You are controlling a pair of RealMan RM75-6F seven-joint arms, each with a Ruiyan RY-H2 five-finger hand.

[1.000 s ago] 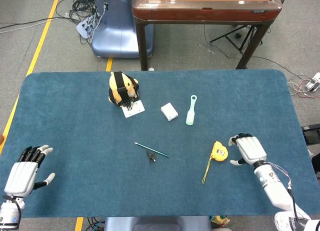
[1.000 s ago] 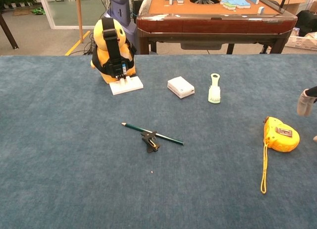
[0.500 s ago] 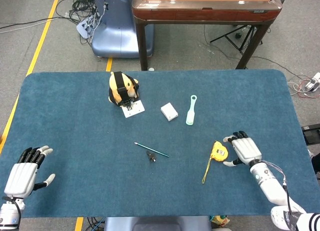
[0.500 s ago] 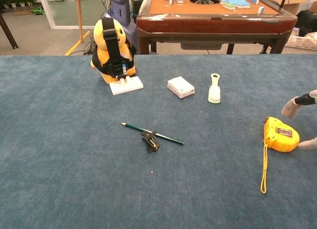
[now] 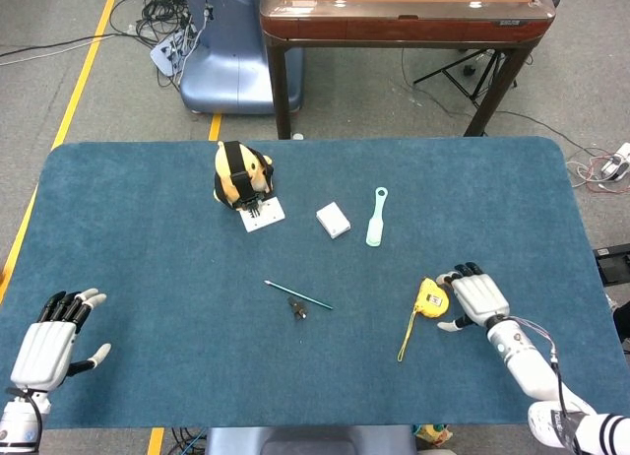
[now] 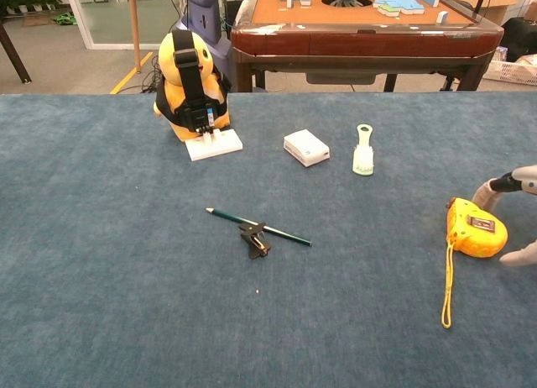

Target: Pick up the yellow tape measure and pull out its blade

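The right hand (image 5: 477,297) has crept in on the yellow tape measure (image 5: 430,297) over the last second: it was hanging a little way off to the side with a clear strip of blue between them, and now its fingers sit right against the case, one fingertip above it and the thumb below, as the chest view shows at the frame's edge. The fingers are apart and cupped round the case rather than clamped; I'd say nothing is held yet, since the tape measure lies flat on the counter (image 5: 148,278) exactly where it was, toward the right front, its yellow strap (image 5: 407,339) trailing toward the near edge. So the reach looks done and the closing of the grasp is what comes next; the blade is not out at all. The left hand (image 5: 44,347) rests far off at the left front corner, fingers spread, holding nothing, and has hardly stirred. It will have to come across later to pull the blade, I'd judge. The rest is untouched: the yellow plush toy (image 5: 239,174), the white box (image 5: 333,220), the pale green tool (image 5: 376,217), and the pencil (image 5: 297,294) with a small black clip (image 5: 297,308) beside it in the middle.
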